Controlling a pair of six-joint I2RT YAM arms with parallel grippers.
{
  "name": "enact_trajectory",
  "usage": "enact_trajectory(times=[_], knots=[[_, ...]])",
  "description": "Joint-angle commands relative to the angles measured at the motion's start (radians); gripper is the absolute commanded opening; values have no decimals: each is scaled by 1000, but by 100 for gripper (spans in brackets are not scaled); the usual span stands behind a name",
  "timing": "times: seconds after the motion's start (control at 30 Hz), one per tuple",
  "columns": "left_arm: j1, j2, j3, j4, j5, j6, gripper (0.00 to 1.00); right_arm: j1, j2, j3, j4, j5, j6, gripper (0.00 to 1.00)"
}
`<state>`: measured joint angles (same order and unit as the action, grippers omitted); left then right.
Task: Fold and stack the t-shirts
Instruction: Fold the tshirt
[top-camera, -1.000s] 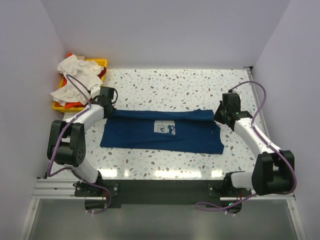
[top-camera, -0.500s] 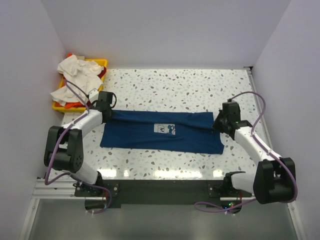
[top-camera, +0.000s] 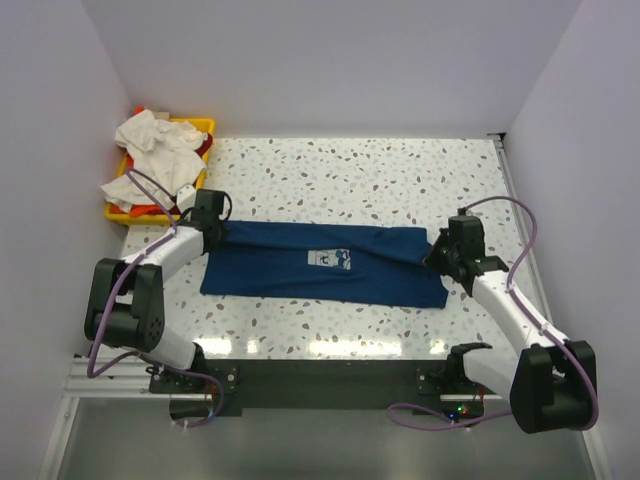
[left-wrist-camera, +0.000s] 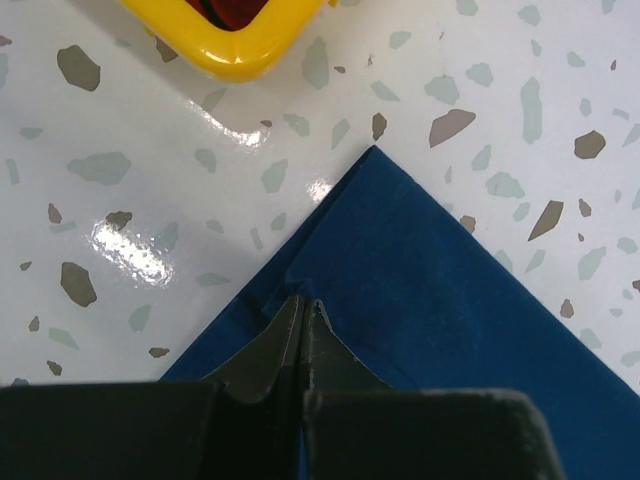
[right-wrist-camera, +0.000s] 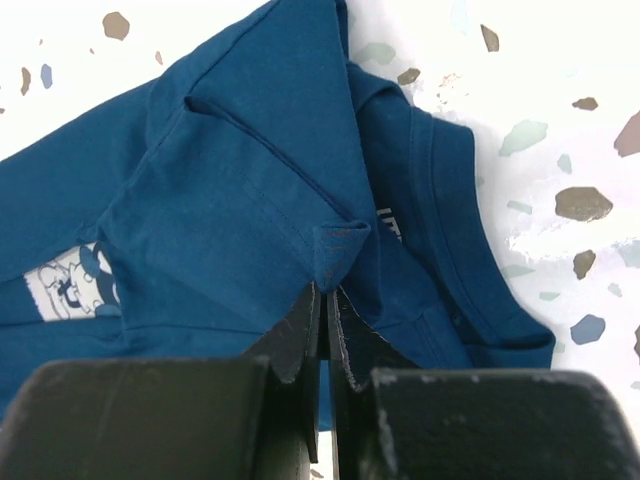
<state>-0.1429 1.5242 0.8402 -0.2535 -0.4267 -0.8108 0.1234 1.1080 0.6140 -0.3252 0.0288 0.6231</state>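
T-shirt, dark navy, folded into a long band across the middle of the table, pale print upward; my left gripper and right gripper clamp its 2 ends.

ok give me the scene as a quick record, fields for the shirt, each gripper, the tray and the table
navy t-shirt: lies stretched left to right on the table, far edge folded over, cartoon print showing
left gripper: shut, pinching the shirt near its left corner
right gripper: shut on a raised fold by the collar
yellow tray: far left corner, heaped with white and orange-red t-shirts
table: pale speckled top
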Motion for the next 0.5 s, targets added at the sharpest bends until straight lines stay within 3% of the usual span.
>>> enact_trajectory(times=[0.0, 0.47], knots=[[9, -45, -18, 49, -7, -24, 0, 4, -62, -17, 23, -26, 27, 1], [11, -65, -53, 63, -7, -41, 1, 19, -119, -83, 21, -44, 44, 5]])
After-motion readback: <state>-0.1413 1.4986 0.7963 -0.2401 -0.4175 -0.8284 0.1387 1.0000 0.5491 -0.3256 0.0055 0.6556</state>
